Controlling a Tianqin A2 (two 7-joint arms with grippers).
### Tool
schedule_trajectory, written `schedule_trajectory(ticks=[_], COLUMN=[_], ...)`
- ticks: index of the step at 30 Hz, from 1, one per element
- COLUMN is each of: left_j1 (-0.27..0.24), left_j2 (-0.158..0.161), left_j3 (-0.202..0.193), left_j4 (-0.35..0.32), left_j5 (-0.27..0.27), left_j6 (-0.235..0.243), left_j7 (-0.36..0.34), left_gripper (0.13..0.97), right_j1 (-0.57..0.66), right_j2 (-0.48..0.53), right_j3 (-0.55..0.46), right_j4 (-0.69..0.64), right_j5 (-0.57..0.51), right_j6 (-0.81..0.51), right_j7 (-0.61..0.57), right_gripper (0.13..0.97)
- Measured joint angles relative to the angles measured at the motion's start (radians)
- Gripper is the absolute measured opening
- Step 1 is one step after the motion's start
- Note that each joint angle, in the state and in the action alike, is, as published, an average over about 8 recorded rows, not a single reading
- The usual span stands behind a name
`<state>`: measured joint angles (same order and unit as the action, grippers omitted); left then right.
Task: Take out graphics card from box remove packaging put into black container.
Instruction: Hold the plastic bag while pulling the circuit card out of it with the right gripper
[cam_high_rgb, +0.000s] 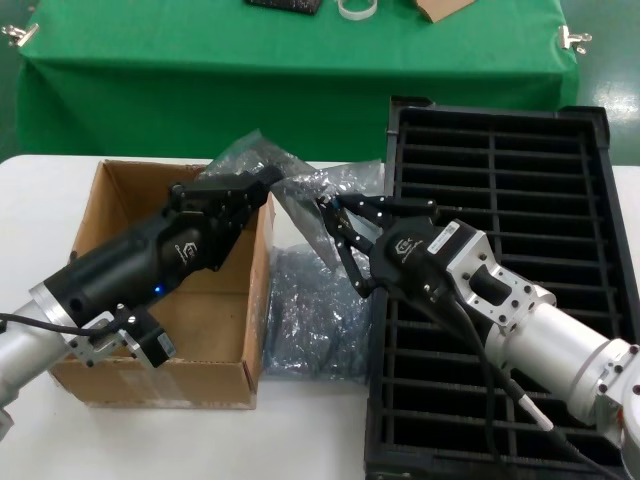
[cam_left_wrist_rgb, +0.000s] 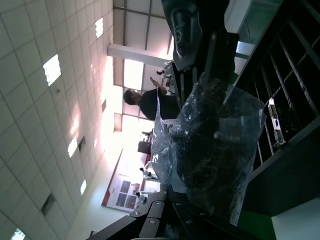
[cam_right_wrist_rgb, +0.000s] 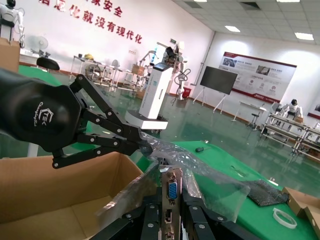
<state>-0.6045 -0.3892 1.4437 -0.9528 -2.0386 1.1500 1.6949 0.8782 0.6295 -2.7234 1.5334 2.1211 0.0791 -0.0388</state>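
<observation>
Above the gap between box (cam_high_rgb: 150, 290) and black container (cam_high_rgb: 540, 250): left pincer (cam_high_rgb: 262, 186) clamped onto the packaging (cam_high_rgb: 320, 195), right pincer (cam_high_rgb: 325, 215) closed around the graphics card (cam_right_wrist_rgb: 171, 192), bracket end exposed, bag partly peeled.

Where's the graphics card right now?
In the right wrist view, the graphics card sits between the right gripper fingers, its blue port showing. It is held above the gap between the box and the black container, while the left gripper holds its packaging.
</observation>
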Motion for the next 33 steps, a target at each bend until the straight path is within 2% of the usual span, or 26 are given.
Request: schedule_trajectory(ticks=[9, 21, 28, 33], left_j1=[-0.045, -0.136, -0.204, -0.287], left_j2=[0.015, 0.024, 0.018, 0.002], left_j3=[-0.011, -0.028, -0.041, -0.05], left_j4=[0.097, 0.261, 0.366, 0.498], left_j5=[-0.004, -0.006, -0.007, -0.007], left_j6=[0.026, 0.035, 0.03, 0.025], left_j7=[0.1, 0.216, 0.271, 0.334], left_gripper=[0.139, 0.139, 0.139, 0.139], right_j1=[0.009, 0.011, -0.001, -0.02], right_j2=[0.018, 0.034, 0.042, 0.062], right_j3=[-0.015, -0.025, -0.014, -0.002], right_j4=[0.027, 0.042, 0.047, 0.069], right_j5=[0.032, 0.08, 0.093, 0.104], right_j6=[0.018, 0.039, 0.046, 0.058], right_j7=[-0.018, -0.054, -0.066, -0.076], right_gripper=[0.195, 0.195, 0.195, 0.195])
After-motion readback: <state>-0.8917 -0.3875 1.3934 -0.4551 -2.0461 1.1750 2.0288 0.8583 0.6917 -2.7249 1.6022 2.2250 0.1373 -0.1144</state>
